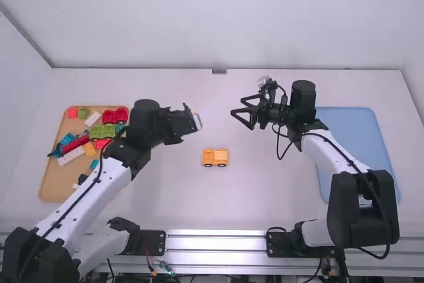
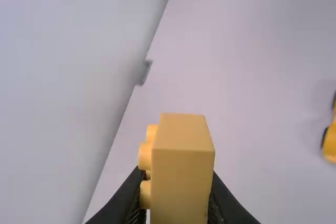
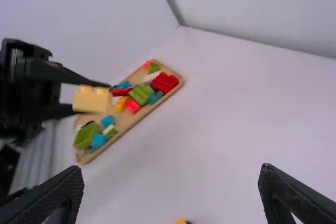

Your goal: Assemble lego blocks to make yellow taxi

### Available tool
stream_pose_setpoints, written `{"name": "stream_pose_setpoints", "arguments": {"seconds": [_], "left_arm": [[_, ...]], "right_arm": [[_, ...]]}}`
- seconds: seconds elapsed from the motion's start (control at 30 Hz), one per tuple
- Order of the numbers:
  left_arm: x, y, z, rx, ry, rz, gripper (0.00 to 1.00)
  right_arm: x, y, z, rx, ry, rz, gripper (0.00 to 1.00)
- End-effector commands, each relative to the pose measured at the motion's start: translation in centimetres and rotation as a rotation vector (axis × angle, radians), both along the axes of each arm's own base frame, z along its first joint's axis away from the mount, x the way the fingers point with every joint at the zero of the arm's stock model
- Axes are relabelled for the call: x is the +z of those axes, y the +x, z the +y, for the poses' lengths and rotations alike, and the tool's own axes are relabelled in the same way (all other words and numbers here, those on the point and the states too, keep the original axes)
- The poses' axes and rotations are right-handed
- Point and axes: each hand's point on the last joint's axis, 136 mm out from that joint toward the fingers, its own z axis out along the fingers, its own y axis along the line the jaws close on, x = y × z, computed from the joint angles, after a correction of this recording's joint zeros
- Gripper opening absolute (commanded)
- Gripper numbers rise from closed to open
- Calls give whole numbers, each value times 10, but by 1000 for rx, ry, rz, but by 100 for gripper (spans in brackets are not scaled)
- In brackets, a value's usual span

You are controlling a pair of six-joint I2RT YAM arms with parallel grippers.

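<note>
My left gripper [image 1: 185,121] is raised over the table, left of the middle. In the left wrist view the left gripper [image 2: 177,203] is shut on a yellow block [image 2: 182,166], its studs facing sideways. That yellow block [image 3: 92,99] also appears between the left fingers in the right wrist view. A yellow-orange wheeled piece [image 1: 215,158] stands mid-table on its wheels; part of this wheeled piece [image 2: 331,142] is at the left wrist view's edge. My right gripper [image 1: 240,110] hangs open, beyond and right of the wheeled piece; the right gripper [image 3: 172,195] has nothing between its fingers.
At the left, a wooden tray [image 1: 52,183] holds several loose blocks in red, green, blue, white and yellow, partly behind the left arm. On the right lies a blue tray [image 1: 351,124], partly under the right arm. A wall runs along the table's far edge.
</note>
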Motion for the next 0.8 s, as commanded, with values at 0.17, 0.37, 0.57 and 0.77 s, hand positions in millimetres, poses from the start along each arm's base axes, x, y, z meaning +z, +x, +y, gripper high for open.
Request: {"name": "stream_pose_setpoints", "arguments": {"seconds": [0.17,0.37,0.57,0.77], "left_arm": [[-33,7,-40,7,12,38,1],[-54,15,-62,-39,22,91,2],[-49,24,-71,-23,-37,83,2],[-42,20,-83,-89,-84,76,2]], "right_arm": [[-11,-23,33,179,53,93,80],[-29,-22,42,154,12,140,75],[-39,-16,42,98,-33,160,68],[-48,-13,37,59,-59,198,65]]}}
